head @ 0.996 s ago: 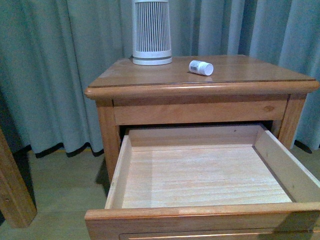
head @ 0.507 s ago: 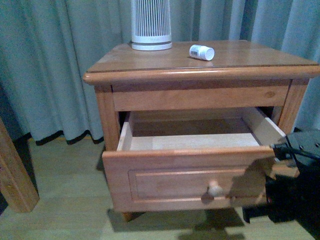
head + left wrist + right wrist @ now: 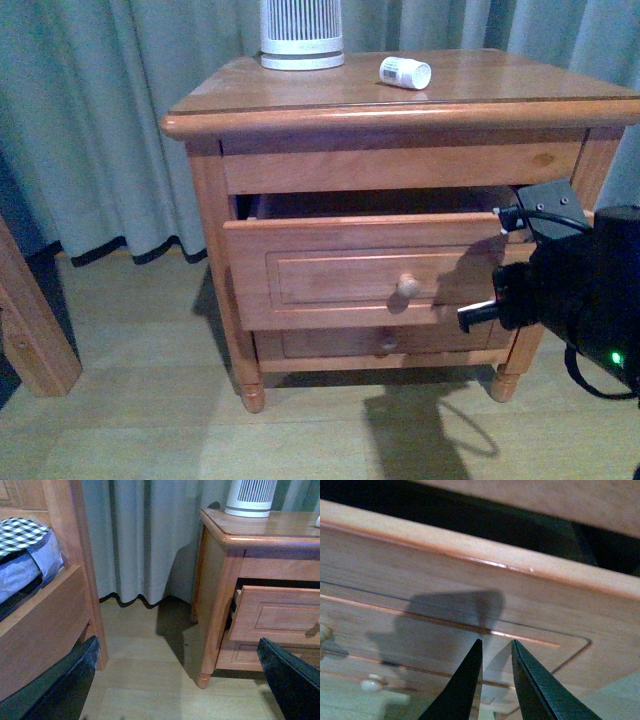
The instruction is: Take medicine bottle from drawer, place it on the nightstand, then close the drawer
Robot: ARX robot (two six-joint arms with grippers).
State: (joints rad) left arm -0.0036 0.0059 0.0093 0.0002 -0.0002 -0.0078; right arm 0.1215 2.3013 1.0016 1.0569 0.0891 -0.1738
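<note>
Your right gripper, black fingers pinched almost together on nothing, is nearer, just before the ajar orange-brown wooden upper drawer straight ahead, the tiny white plastic medicine bottle lying above on the glossy wooden nightstand, your left gripper spread wide, well apart.

Nothing can be read in any view: no words, brand or number. The medicine bottle, lying on the nightstand top at about one o'clock in the front view, bears a label whose dark print is too small to make out.
</note>
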